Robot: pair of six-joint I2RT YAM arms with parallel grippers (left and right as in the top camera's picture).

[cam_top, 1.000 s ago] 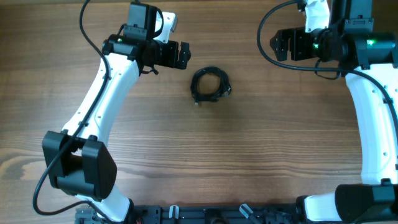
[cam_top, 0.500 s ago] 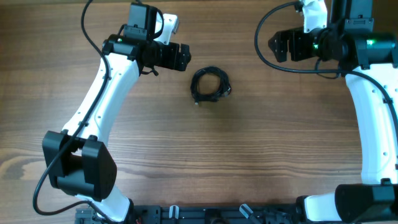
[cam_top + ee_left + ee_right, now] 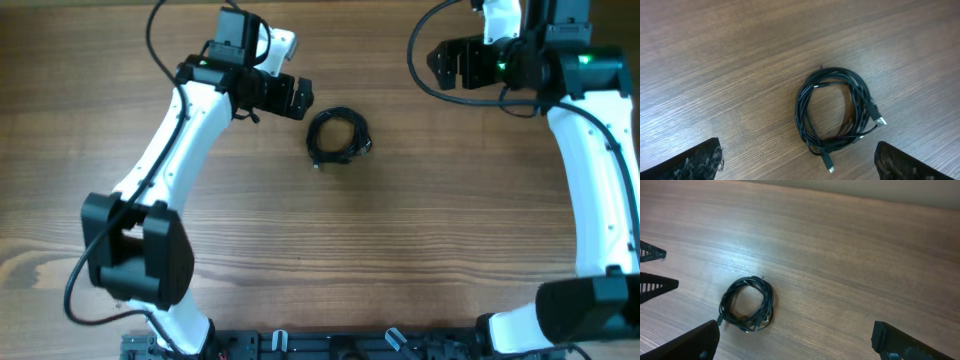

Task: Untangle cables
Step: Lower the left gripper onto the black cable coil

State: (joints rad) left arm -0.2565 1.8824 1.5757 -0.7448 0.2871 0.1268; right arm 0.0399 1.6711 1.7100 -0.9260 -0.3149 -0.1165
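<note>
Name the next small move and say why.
Probably lower the left pincer toward the cables. It is open and the nearer of the two, and the cables lie in one untouched coil just ahead of it, with nothing held yet.

The cables (image 3: 802, 107) are seen wound together into one small, roughly round coil of very thin black strands, laid flat on the wooden bench (image 3: 715, 60) near its middle. Two small plug ends (image 3: 880, 120) are seen poking out of the coil, one silver-tipped at its side, the other at its edge.
</note>
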